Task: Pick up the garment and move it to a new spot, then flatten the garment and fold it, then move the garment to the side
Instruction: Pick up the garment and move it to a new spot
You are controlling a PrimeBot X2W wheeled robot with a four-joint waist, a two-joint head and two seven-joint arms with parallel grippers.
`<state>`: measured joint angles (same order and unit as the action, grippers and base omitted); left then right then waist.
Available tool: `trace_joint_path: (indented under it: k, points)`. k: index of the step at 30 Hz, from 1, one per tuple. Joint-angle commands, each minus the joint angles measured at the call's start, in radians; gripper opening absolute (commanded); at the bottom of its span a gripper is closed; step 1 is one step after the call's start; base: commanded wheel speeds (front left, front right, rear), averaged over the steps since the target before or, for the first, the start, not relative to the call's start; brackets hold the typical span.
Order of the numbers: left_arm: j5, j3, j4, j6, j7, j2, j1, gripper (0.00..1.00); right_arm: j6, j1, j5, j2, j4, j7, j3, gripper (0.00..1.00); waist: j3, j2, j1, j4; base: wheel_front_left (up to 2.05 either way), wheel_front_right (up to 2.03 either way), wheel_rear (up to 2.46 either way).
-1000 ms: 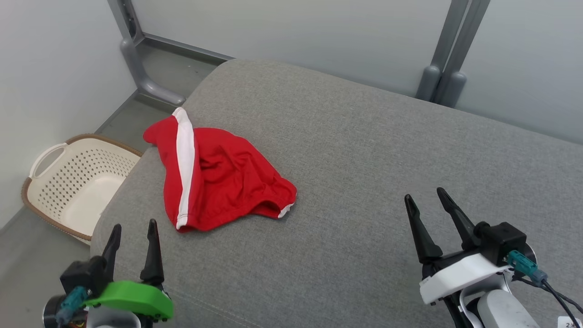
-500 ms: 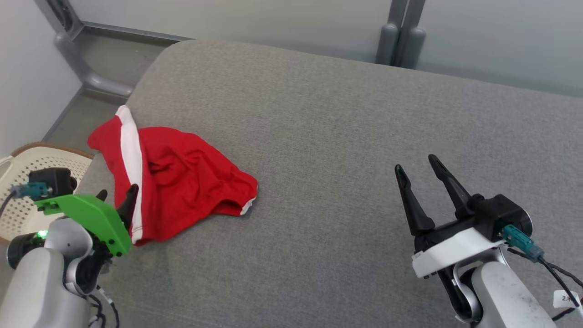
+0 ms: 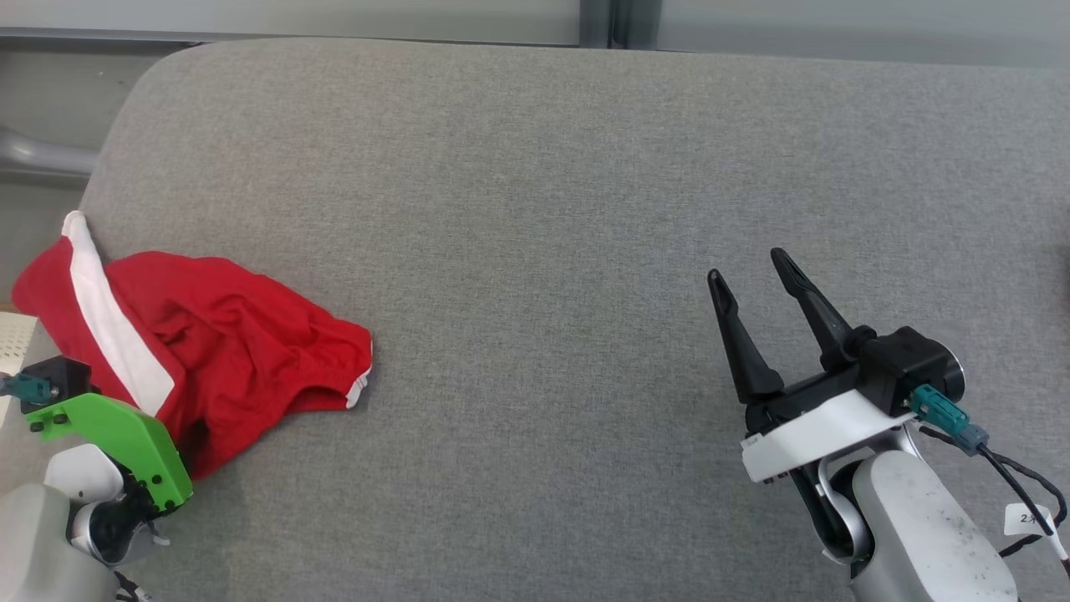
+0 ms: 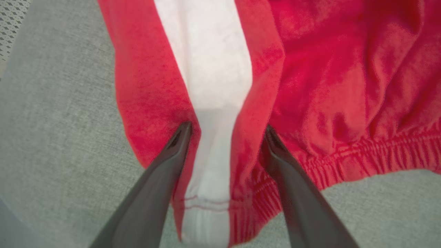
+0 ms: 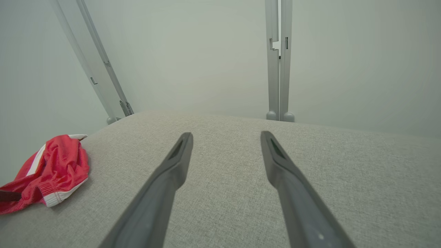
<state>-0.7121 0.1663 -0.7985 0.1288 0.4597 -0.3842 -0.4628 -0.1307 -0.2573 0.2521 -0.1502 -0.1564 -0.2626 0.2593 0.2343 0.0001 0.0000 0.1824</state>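
Note:
The garment (image 3: 226, 343) is a pair of red shorts with a white side stripe, lying crumpled at the left end of the grey cushion (image 3: 543, 209). My left arm's green wrist mount (image 3: 109, 431) hangs over the garment's near edge and hides the fingers. In the left wrist view the left gripper (image 4: 227, 132) is open, its tips on either side of the white stripe (image 4: 210, 69) near the elastic waistband (image 4: 372, 155), with nothing pinched. I cannot tell whether the tips touch the fabric. My right gripper (image 3: 746, 264) stands open and empty over bare cushion, far right of the garment (image 5: 55, 168).
A sliver of a cream perforated basket (image 4: 13, 20) sits beyond the cushion's left edge. Grey metal posts (image 5: 279, 69) and a pale wall stand behind the cushion. Bare cushion stretches between the garment and the right gripper.
The camera has turned, so the whole picture shifted. My left gripper went from the cushion's front edge to over the garment's near edge, fingers pointing down. The right gripper stays open.

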Motion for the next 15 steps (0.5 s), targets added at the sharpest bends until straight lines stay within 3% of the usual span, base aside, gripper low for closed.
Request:
trace_joint_path:
  k: [1,2,4,10,15]
  points:
    - [-0.018,0.022,-0.023,0.003,-0.002,0.015,-0.001,0.83,0.0,-0.011,0.002,-0.001,-0.001,-0.003,-0.003,1.0,0.019,-0.0001,0.0,-0.025,0.0,0.0,0.0]
    - [-0.02,0.029,-0.026,0.003,-0.01,0.014,-0.004,0.38,0.0,-0.008,0.001,0.0,-0.002,-0.003,-0.005,1.0,0.014,-0.0001,0.0,-0.025,0.0,0.0,0.0]
    - [-0.031,0.045,-0.025,0.003,-0.031,0.003,-0.008,0.0,0.0,0.001,0.002,0.003,-0.005,-0.003,-0.008,1.0,0.003,-0.0001,0.0,-0.022,0.0,0.0,0.0]
    - [-0.032,0.102,0.063,0.003,-0.114,-0.067,-0.035,0.0,0.0,0.032,0.012,0.012,-0.012,-0.003,-0.02,1.0,-0.056,-0.0001,0.0,-0.007,0.0,0.0,0.0]
    - [-0.051,0.148,0.241,0.003,-0.134,-0.111,-0.06,0.0,0.0,0.064,0.014,0.016,-0.01,-0.003,-0.062,1.0,-0.121,-0.0001,0.0,-0.012,0.0,0.0,0.0]
